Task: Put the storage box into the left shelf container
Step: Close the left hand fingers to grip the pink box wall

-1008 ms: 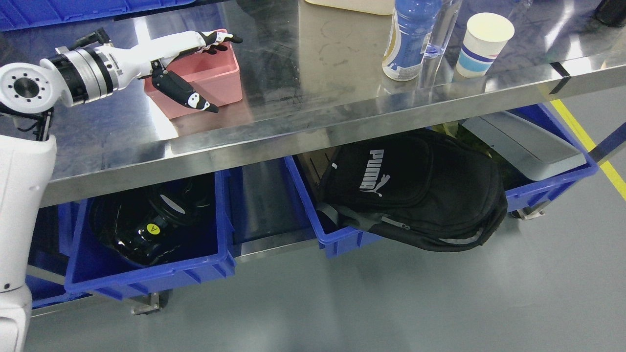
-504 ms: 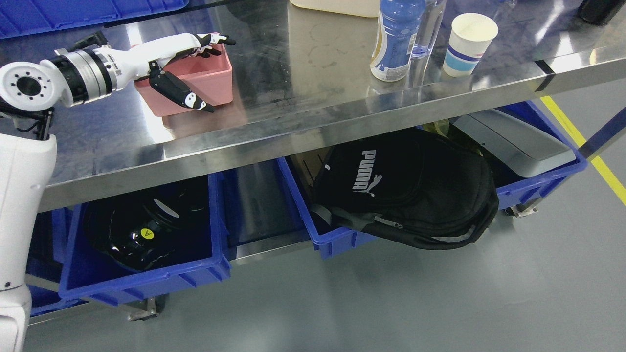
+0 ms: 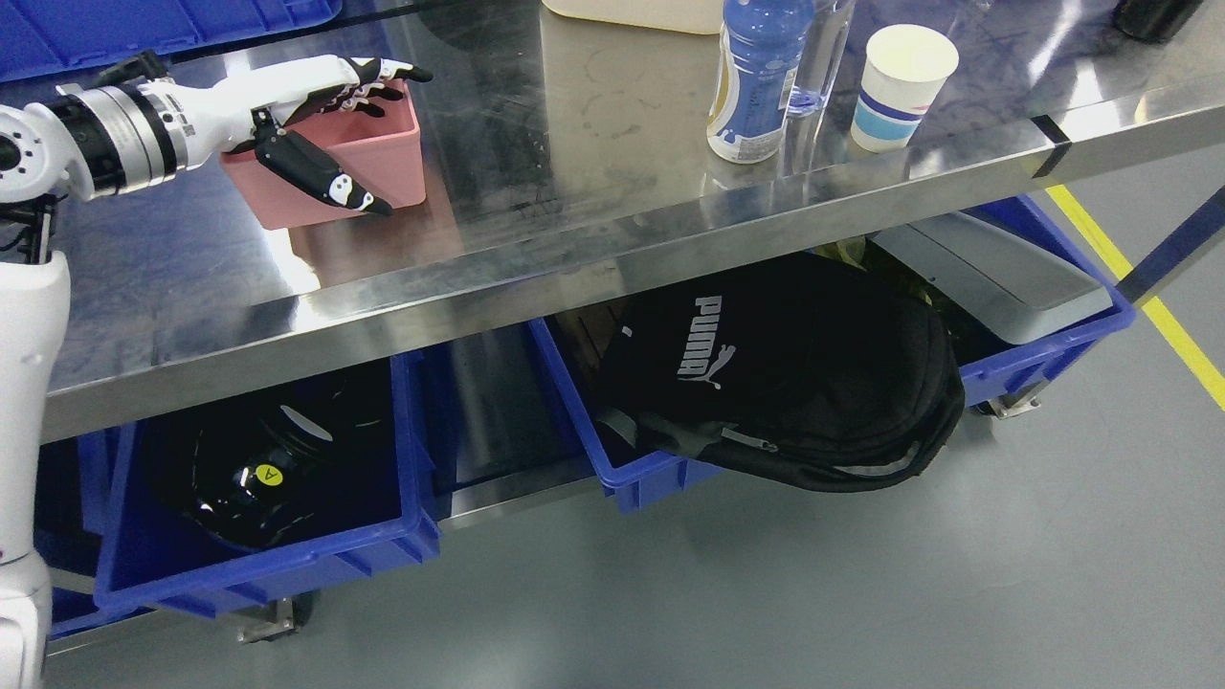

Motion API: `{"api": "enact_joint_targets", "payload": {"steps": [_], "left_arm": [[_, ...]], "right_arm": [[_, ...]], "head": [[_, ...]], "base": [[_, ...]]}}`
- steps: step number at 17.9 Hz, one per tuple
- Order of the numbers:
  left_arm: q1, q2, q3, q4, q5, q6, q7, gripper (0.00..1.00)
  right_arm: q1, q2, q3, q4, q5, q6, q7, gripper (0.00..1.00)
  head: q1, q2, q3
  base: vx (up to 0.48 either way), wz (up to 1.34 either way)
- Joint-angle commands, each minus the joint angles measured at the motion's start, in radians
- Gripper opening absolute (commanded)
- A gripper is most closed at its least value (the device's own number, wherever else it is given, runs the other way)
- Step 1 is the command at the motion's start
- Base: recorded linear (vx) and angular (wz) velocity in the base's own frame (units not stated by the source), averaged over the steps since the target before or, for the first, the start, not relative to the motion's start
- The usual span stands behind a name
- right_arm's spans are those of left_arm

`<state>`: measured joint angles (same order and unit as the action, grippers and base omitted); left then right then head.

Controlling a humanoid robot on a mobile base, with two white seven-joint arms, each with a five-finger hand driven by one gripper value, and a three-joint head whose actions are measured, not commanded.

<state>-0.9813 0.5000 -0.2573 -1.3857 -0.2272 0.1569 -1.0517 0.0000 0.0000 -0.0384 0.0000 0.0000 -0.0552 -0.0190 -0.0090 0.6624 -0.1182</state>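
A pink open-top storage box (image 3: 392, 172) stands on the steel table (image 3: 574, 258) at its left end. My left hand (image 3: 388, 139) reaches in from the left and is open. Its fingers (image 3: 378, 75) stretch over the box's top, and the thumb (image 3: 325, 177) hangs in front of the near wall, so the hand straddles that wall without closing on it. Under the table at the lower left sits a blue shelf bin (image 3: 287, 565) holding a shiny black object (image 3: 258, 469). My right hand is out of sight.
A blue-labelled bottle (image 3: 751, 77), a clear bottle (image 3: 813, 57) and a paper cup (image 3: 900, 86) stand at the table's front right. Below, a middle blue bin (image 3: 622, 478) carries a black backpack (image 3: 794, 373), and a right bin (image 3: 1053, 349) holds a grey slab (image 3: 995, 268).
The whole picture has shifted to the left, and its left part slightly down, so the camera moved. The left hand stays over the pink box in the same pose.
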Motion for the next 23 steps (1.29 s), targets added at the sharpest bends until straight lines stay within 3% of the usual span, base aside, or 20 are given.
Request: {"api": "enact_joint_targets", "payload": {"steps": [1, 6, 10, 23], "left_arm": [[0.033, 0.005, 0.055, -0.052, 0.003, -0.008, -0.005, 0.99], [0.023, 0.011, 0.154, -0.059, 0.002, -0.01, -0.001, 0.99], [0.029, 0.066, 0.161, -0.098, 0.003, -0.01, -0.002, 0.99], [0.11, 0.078, 0.066, -0.139, 0.002, 0.061, -0.07, 0.98]], "right_arm": [[-0.018, -0.017, 0.0, -0.017, 0.0, 0.0, 0.001, 0.99], [-0.018, -0.017, 0.0, -0.017, 0.0, 0.0, 0.001, 0.99], [-0.018, -0.017, 0.0, -0.017, 0.0, 0.0, 0.001, 0.99], [-0.018, -0.017, 0.0, -0.017, 0.0, 0.0, 0.001, 0.99]], "head": [[0.0, 0.0, 0.0], [0.0, 0.0, 0.0], [0.0, 0.0, 0.0], [0.0, 0.0, 0.0]], "base": [[0.013, -0.06], [0.001, -0.01], [0.0, 0.0], [0.0, 0.01]]}}
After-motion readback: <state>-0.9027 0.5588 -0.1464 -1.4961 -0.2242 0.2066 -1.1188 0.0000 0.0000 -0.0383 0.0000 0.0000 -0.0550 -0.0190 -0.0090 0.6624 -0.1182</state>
